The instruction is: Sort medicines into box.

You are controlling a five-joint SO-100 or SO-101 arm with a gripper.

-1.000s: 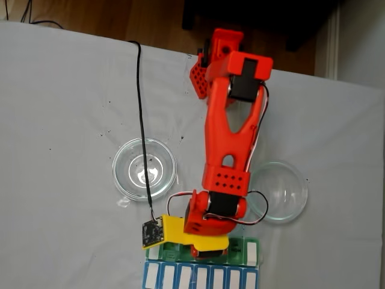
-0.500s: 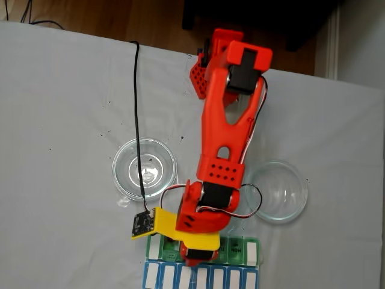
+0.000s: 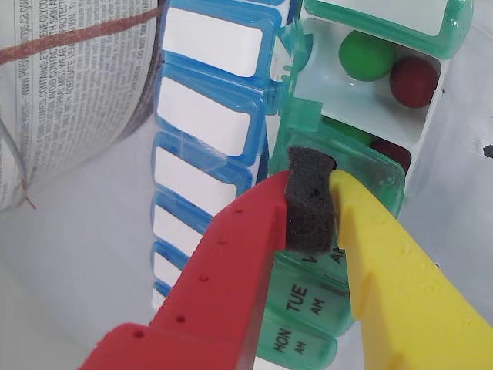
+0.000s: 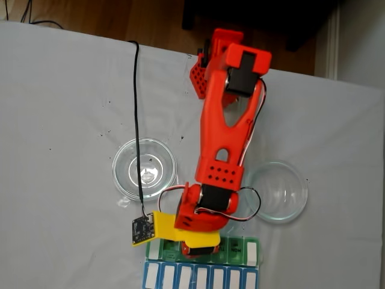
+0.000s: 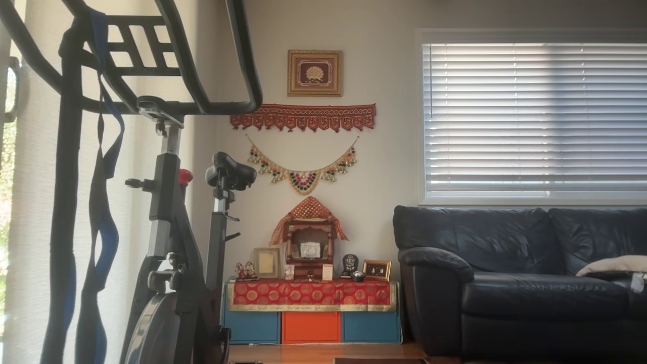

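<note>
In the wrist view, the green translucent pill organiser box [image 3: 362, 193] runs lengthwise near to far, right of a blue-lidded row [image 3: 204, 146]. Its open far compartment holds one green [image 3: 367, 55] and one dark red ball [image 3: 414, 81]. The red-and-yellow gripper [image 3: 312, 202] fingers are together, foam pad on a partly raised lid.

We see the box [image 3: 339, 193], a translucent green organiser with day-lettered lids, lying flat. 1 open white compartment holds 1 green medicine [image 3: 366, 55] touching 1 dark red medicine [image 3: 414, 81].
</note>
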